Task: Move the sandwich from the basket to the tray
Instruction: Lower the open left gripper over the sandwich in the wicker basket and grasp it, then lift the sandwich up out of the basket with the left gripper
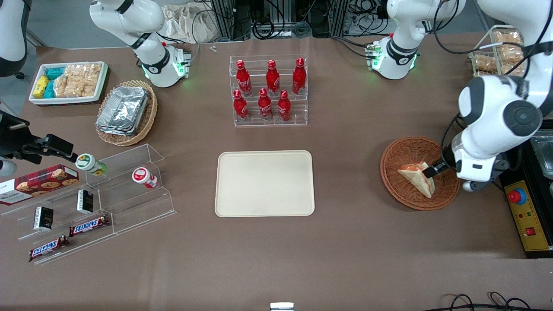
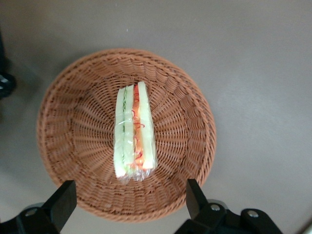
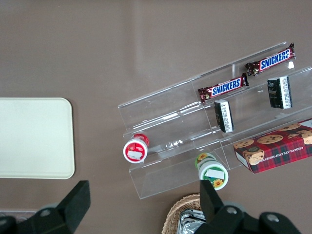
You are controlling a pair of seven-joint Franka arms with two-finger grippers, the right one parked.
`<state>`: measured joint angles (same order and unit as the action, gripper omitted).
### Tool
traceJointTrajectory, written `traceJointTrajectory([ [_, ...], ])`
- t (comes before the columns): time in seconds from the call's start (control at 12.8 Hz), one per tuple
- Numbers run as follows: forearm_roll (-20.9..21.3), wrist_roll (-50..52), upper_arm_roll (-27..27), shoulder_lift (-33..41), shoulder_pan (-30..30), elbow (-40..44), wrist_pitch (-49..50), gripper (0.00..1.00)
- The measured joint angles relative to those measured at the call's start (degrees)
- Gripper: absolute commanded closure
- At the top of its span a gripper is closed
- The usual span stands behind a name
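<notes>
Gripper (image 2: 130,199) hangs directly above basket (image 2: 68,122), fingers (image 2: 194,196) spread wide, nothing grasped, one each side of sandwich (image 2: 134,132) but apart from it. Sandwich lies inside basket, approx. centre, on its side, wrapped in clear film, red-orange and green filling edge showing. Basket (image 1: 404,151) sits on brown worktop (image 1: 345,242) toward working arm's end. Tray (image 1: 265,183) bare, well apart from basket, mid-worktop, nearer front camera than rack of red bottles (image 1: 268,90).

Brown table (image 1: 354,242): tray (image 1: 265,183), basket (image 1: 406,152).
</notes>
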<state>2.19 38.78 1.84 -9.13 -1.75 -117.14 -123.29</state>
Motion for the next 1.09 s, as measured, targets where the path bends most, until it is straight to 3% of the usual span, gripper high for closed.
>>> traceJointTrajectory([
  [0.62,0.0,3.0,-0.8,-6.2,0.7,-6.6,-10.6,0.02],
  [0.7,0.0,3.0,-0.9,-6.9,0.7,-6.8,-11.8,0.31],
  [0.78,0.0,3.0,-0.9,-7.7,0.8,-6.8,-13.0,0.77],
  [0.86,0.0,3.0,-0.9,-8.4,0.8,-6.8,-13.8,1.0],
  [1.09,0.0,4.3,-0.9,-8.7,0.7,-6.5,-14.5,1.0],
])
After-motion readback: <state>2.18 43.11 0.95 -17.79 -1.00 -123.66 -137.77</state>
